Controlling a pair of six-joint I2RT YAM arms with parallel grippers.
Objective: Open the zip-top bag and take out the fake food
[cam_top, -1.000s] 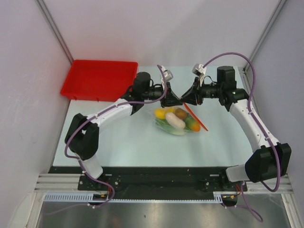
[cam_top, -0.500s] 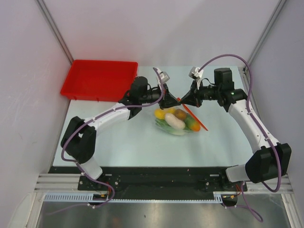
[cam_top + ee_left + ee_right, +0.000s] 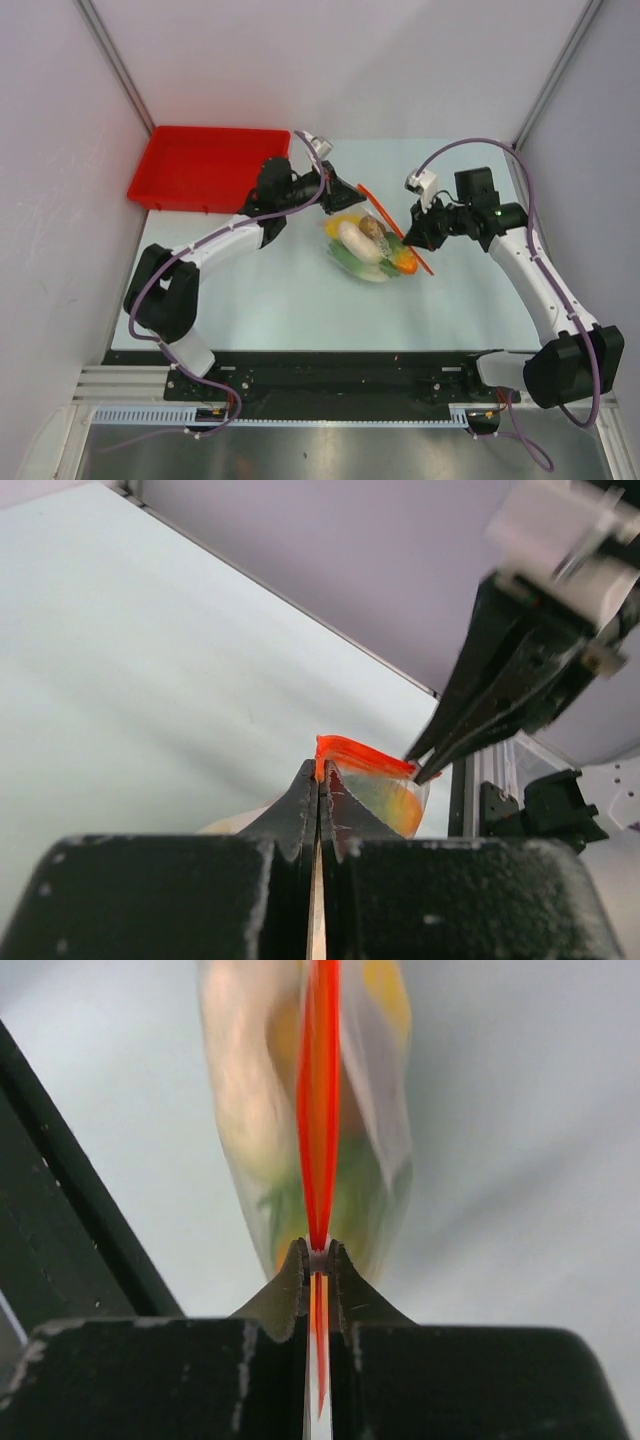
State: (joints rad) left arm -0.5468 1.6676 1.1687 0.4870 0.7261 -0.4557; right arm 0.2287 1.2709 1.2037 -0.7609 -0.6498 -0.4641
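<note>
Pinching left tool (image 3: 318, 780): clamped on zip-top bag (image 3: 378, 800), red edge
right tool (image 3: 318, 1257): clamped on same edge
fake food (image 3: 352, 238): inside bag

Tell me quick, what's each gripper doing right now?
Left gripper: closed on the zip-top bag at its mouth.
Right gripper: closed on its red zip strip.

A robot test cell in a lab.
Plain white panels (image 3: 350, 70) close in three sides, held at the corners by bare metal posts (image 3: 115, 65). A left arm (image 3: 225, 240) and a right arm (image 3: 535, 275) are bolted to a black plate (image 3: 330, 380) at the near edge of a pale table (image 3: 280, 300). A slotted rail (image 3: 330, 418) runs below, and purple cables (image 3: 480, 145) loop along both arms. The only goods about are props: a red tray (image 3: 205, 165) and a bag (image 3: 385, 270) of toy food (image 3: 352, 238).
</note>
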